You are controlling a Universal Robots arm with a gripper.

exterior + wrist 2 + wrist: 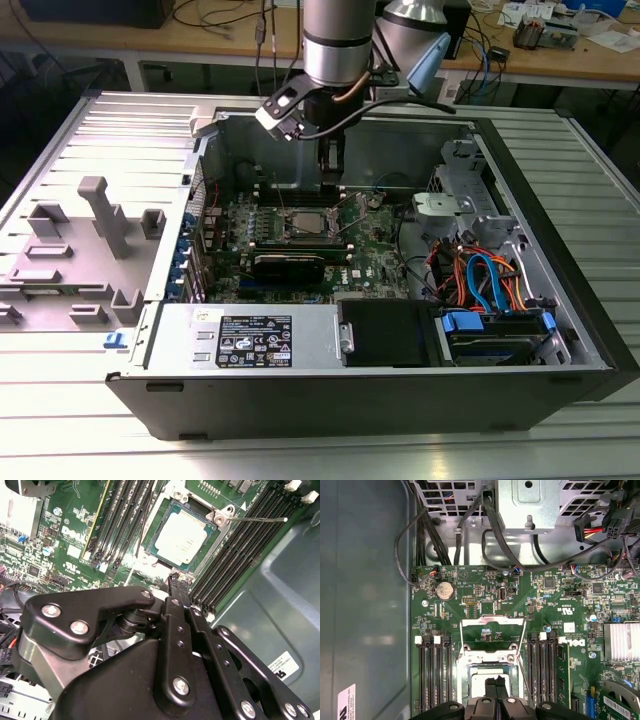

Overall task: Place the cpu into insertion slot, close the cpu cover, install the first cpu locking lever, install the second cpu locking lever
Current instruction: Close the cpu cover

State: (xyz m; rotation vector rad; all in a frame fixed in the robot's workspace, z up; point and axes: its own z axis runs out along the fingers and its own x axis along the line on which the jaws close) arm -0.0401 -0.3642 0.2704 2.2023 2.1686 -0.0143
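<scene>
Trouble from here would most likely start at the small, flat, square silver-grey cpu (182, 537). It lies in the dark square insertion slot (149, 545) on the green circuit board. If it sits even slightly askew, I judge that anything pressed down on it could bend the contacts beneath.

The thin silver cpu cover (492, 623), a frame plate with a large window, stands swung open beyond the slot and is not closed. The black claw (179, 581) is at the slot's edge, fingers pressed together and holding nothing; whether it touches the frame I cannot tell. In the exterior view the claw (330, 165) hangs inside the open dark grey computer case (350, 405).

A thin wire locking lever (255, 519) juts free over the long black memory slots (250, 542). A push from the wrong side could let it slip off the claw or spring back. Those slots flank the socket closely on both sides and leave the claw little room. Black cables (495, 535) and a finned silver heatsink (621, 640) lie well apart from the slot.
</scene>
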